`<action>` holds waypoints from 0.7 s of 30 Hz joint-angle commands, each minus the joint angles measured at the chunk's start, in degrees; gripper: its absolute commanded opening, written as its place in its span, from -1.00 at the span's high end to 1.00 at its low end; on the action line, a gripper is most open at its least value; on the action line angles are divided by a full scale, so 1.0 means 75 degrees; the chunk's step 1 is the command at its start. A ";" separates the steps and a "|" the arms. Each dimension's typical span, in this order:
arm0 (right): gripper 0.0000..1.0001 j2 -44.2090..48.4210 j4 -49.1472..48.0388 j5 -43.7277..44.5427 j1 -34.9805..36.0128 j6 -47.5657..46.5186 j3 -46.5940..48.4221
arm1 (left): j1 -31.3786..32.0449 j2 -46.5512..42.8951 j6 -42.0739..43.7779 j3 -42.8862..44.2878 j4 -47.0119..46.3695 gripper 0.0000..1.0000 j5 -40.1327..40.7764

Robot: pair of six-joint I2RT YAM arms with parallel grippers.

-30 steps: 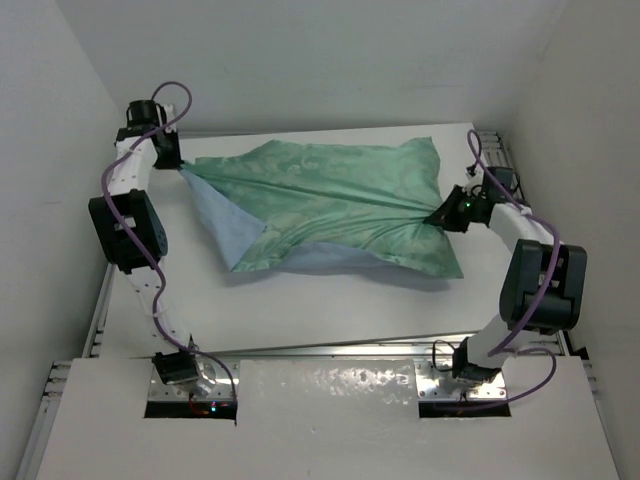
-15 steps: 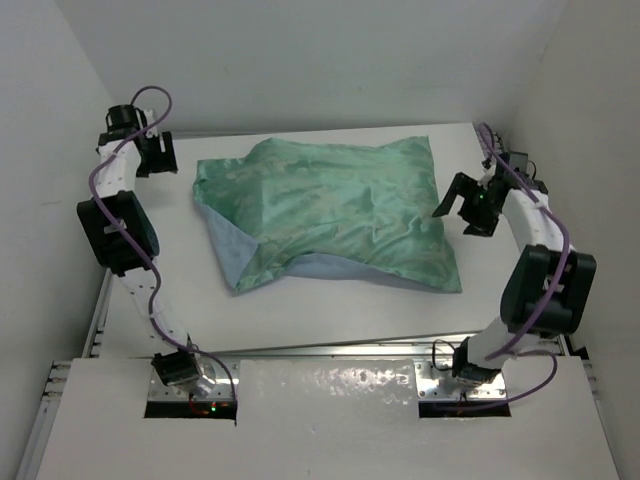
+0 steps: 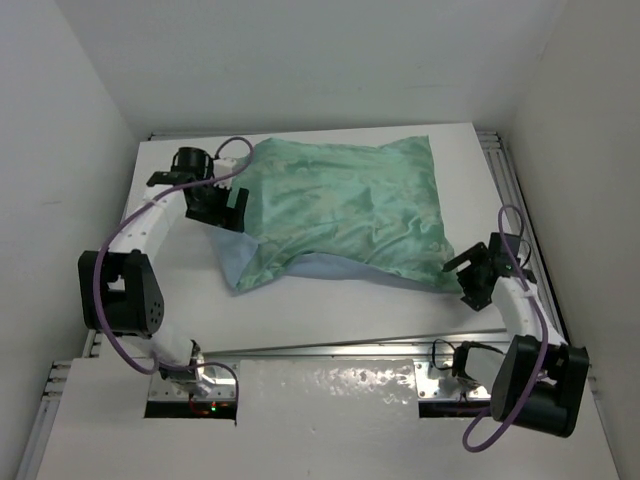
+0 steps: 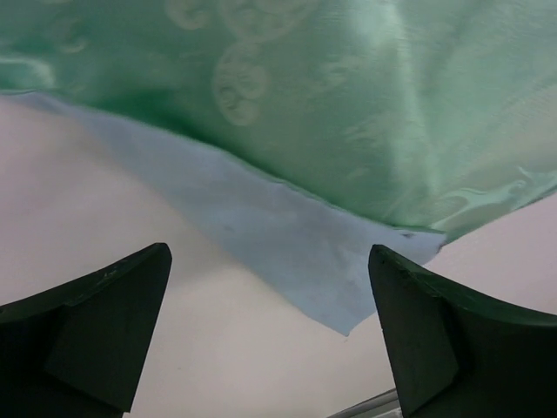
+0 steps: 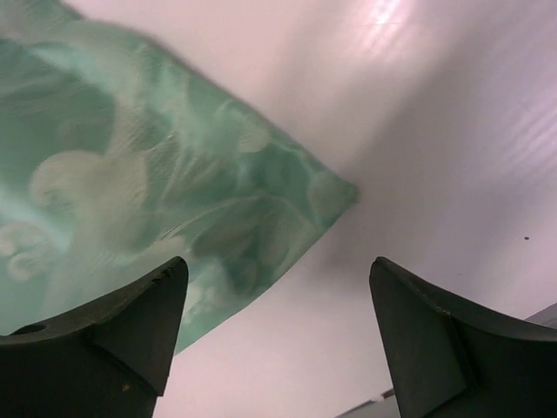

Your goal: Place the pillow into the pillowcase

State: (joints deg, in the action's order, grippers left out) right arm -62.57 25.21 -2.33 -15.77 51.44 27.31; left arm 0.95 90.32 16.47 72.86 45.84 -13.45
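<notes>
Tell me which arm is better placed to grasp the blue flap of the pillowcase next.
Left, probably: the left claw, open, faces the blue flap directly. The right claw, also open, is at a green corner on the other side.

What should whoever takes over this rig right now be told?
Left gripper: open, empty, at the left edge of the pillowcase, facing its blue flap.
Right gripper: open, empty, beside the case's near right corner.
The pillowcase lies mint side up on the table, bulging. No pillow shows outside it, so it seems to be inside.
Left to do: check that the blue open end covers the pillow.
</notes>
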 commanded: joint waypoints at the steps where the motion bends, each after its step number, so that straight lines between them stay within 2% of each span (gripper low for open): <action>1: -0.67 0.0163 -0.1040 0.0522 -0.0007 0.1062 -0.0452 | 0.0235 -0.0325 0.0078 -0.0303 -0.0827 -0.97 -0.0140; 5: -0.67 0.0116 -0.1462 0.0650 -0.0007 0.1892 -0.1027 | 0.1008 -0.0149 -0.0120 -0.0550 -0.1072 -0.98 0.0327; 9: -0.62 0.0057 -0.2142 0.0825 -0.0007 0.2339 -0.1601 | 0.1221 0.0213 -0.0520 -0.0680 -0.1472 -0.91 0.0667; 12: -0.47 -0.0072 -0.2446 0.1060 -0.0007 0.2516 -0.1929 | 0.1221 0.0425 -0.0380 -0.0656 -0.1402 -0.44 0.1102; 13: -0.40 -0.0084 -0.2482 0.1142 -0.0007 0.2539 -0.1977 | 0.1209 0.0426 -0.0321 -0.0691 -0.1239 -0.08 0.1102; 15: -0.15 -0.0095 -0.2425 0.1283 -0.0007 0.2552 -0.2012 | 0.1198 0.0251 -0.0041 -0.0773 -0.0993 0.27 0.1021; 16: -0.05 -0.0084 -0.2389 0.1306 -0.0007 0.2540 -0.2001 | 0.1174 0.0169 0.0030 -0.0773 -0.0725 0.66 0.1020; 17: 0.16 -0.0026 -0.2354 0.1306 -0.0007 0.2517 -0.2001 | 0.1139 -0.0076 0.0170 -0.0773 -0.0571 0.84 0.1125; 18: 0.28 0.0021 -0.2342 0.1318 -0.0007 0.2493 -0.2001 | 0.1081 -0.0194 0.0241 -0.0773 -0.0303 1.00 0.1161; 21: 0.76 0.0209 -0.2284 0.1458 -0.0018 0.2504 -0.2036 | 0.0509 -0.0768 0.0510 -0.0727 0.0236 1.00 0.1406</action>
State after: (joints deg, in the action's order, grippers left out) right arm -61.54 4.91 5.54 -15.84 69.89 13.34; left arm 8.97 90.50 17.02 67.37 42.35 -7.42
